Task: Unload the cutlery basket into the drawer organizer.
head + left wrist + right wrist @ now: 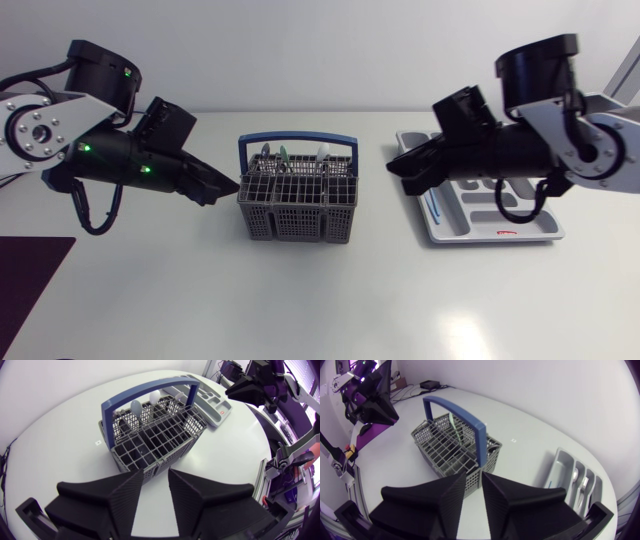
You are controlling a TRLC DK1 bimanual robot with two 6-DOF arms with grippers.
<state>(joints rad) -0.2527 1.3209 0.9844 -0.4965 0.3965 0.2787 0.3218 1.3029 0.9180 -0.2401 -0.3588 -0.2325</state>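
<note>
Left arm (45, 135): silver-grey link with a round screwed plate, black joints, green lights, black cable looping behind the gripper.
Right arm (590, 145): silver-grey link, black drum joint, black cable loop.
Left gripper (156, 477): matte black wedge fingers, ribbed inner faces.
Right gripper (474, 477): matching.

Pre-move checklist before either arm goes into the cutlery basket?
1. Left pincer open, empty: ok.
2. Right pincer open, empty: ok.
3. Cutlery basket upright between the arms: ok.
4. Cutlery present in the basket: ok.
5. Blue handle out of the pick path: not ok, upright over the basket.
6. Drawer organizer slots free: not ok, cutlery lies in some of them.
</note>
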